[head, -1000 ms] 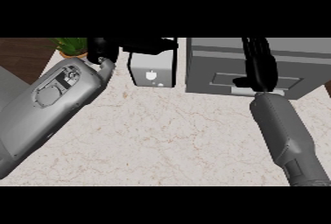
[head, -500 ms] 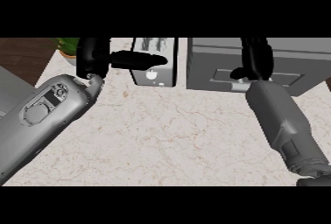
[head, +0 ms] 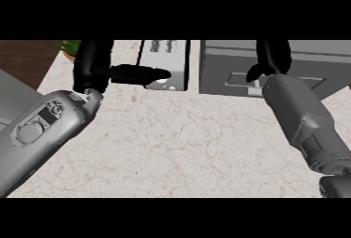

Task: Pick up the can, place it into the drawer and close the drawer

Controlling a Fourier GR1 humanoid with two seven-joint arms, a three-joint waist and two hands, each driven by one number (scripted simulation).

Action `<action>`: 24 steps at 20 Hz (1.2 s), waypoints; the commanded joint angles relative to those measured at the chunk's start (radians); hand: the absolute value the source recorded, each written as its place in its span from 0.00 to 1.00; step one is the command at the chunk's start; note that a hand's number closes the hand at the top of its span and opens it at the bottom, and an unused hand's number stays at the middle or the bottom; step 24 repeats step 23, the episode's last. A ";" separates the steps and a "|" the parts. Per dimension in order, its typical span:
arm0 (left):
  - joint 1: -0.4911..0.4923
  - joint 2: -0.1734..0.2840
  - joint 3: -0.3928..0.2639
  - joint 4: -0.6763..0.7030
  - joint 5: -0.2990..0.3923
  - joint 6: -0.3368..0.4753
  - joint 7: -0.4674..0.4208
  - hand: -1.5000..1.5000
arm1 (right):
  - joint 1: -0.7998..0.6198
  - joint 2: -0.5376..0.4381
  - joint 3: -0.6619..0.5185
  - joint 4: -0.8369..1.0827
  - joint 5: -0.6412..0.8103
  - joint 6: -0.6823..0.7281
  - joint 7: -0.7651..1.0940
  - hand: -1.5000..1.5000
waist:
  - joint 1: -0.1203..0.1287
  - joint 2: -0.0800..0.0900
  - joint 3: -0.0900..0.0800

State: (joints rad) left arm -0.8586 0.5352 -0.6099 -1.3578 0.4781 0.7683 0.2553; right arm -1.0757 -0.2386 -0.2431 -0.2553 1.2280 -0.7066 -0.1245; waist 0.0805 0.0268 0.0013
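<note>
No can shows in the head view. The grey drawer unit (head: 226, 69) stands at the back right of the counter. My right hand (head: 273, 55) reaches over its front with straight fingers pointing away from me and covers part of the face and handle. My left hand (head: 93, 62) is raised at the back left, fingers straight up. Its thumb sticks out to the right in front of a white appliance (head: 166, 58). Neither hand holds anything that I can see.
A green plant (head: 70, 46) sits at the far left corner, beside the dark wood floor past the counter's left edge. The marbled counter top (head: 185, 139) spreads between my two grey forearms.
My left forearm has drawn back a little, and its thumb still points right across the white appliance. The right hand has slid a little farther over the drawer unit.
</note>
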 commanded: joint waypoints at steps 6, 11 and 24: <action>0.059 0.004 0.002 -0.046 -0.017 0.010 -0.006 0.00 | -0.086 0.091 -0.164 -0.034 -0.204 0.018 -0.160 0.00 | 0.016 0.000 0.004; 0.092 0.019 0.015 -0.051 -0.013 -0.016 -0.020 0.00 | -0.108 0.114 -0.268 -0.049 -0.326 0.078 -0.240 0.00 | 0.008 -0.003 0.003; 0.201 0.031 0.059 -0.090 -0.039 -0.018 -0.055 0.00 | -0.138 0.131 -0.437 -0.071 -0.555 0.259 -0.377 0.00 | -0.043 -0.018 0.000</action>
